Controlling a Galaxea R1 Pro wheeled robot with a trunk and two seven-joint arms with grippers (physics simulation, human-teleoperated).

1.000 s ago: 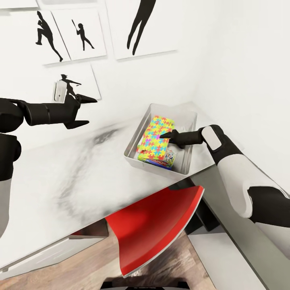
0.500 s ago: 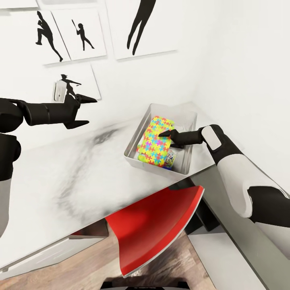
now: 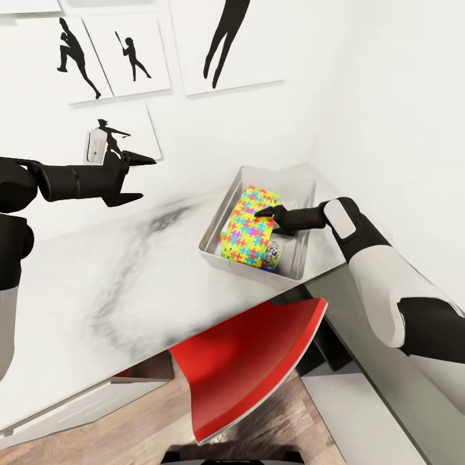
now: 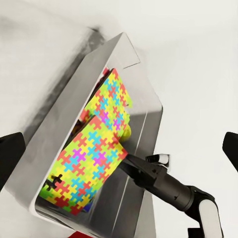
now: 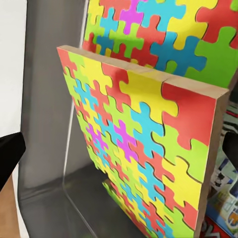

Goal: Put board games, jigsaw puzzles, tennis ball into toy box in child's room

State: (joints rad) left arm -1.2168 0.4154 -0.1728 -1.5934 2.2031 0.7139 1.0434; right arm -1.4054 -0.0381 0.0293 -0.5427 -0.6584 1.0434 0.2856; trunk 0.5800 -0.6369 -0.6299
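Recorded first, the light grey surface (image 3: pixel 97 290): nothing of the toys lying on its open stretch in the head view, with a red seat (image 3: pixel 252 361) tucked beneath its front edge. Noted at the far right corner of that surface, against the wall, the toy box (image 3: pixel 213 244), upright and already loaded. Found inside, low on the side nearer the right arm, one printed board game (image 3: pixel 274 253), lying under the puzzles and mostly hidden; cannot tell how many board games are in there in all. Found on top, two jigsaw puzzles: the nearer puzzle (image 5: pixel 139 148) propped on edge and tilted rather than flat, the farther puzzle (image 5: pixel 163 34) leaning behind it. Spotted between puzzles and box wall, in the left wrist view, a small yellow-green patch (image 4: pixel 127 131), judged likely the tennis ball but too covered to confirm. Right gripper (image 3: pixel 266 214) placed over the box just beside the nearer puzzle, jaws apart, gripping nothing. Left gripper (image 3: pixel 147 177) held high above the surface, well apart from the box, jaws apart and empty. Judged: both puzzles and at least one game delivered; the other games unaccounted for and to be checked.
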